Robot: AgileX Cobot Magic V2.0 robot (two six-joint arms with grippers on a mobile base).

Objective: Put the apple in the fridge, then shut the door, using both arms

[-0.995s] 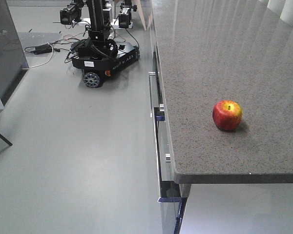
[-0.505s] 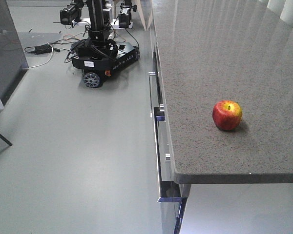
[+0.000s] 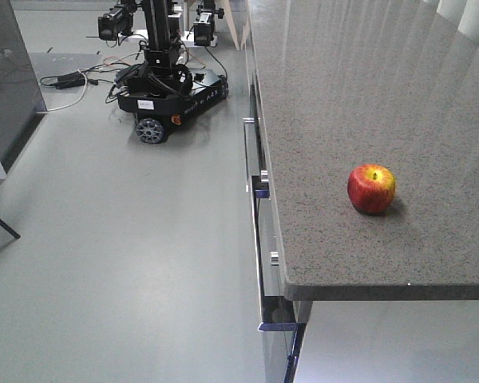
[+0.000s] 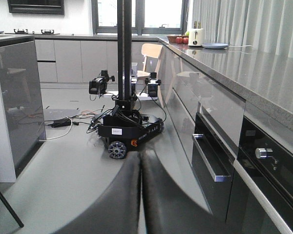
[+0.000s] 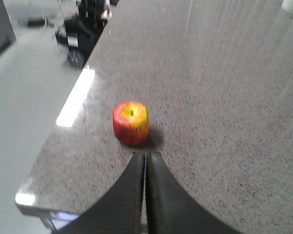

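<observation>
The red apple (image 3: 371, 188) with a yellow-green top stands on the grey speckled countertop (image 3: 351, 96), near its front left corner. In the right wrist view the apple (image 5: 131, 123) lies just ahead of my right gripper (image 5: 146, 156), a little to its left. That gripper is shut and empty, above the counter and apart from the apple. My left gripper (image 4: 140, 161) is shut and empty, high over the grey floor beside the counter's cabinet fronts. Neither gripper shows in the front view. No open fridge or fridge door with a white liner is in view.
Another black wheeled robot (image 3: 169, 88) with cables stands on the floor at the far left, also in the left wrist view (image 4: 127, 131). A tall dark grey unit (image 3: 8, 72) stands at the left. Drawer handles (image 3: 259, 239) jut from the counter's front. An oven front (image 4: 268, 165) is at the right.
</observation>
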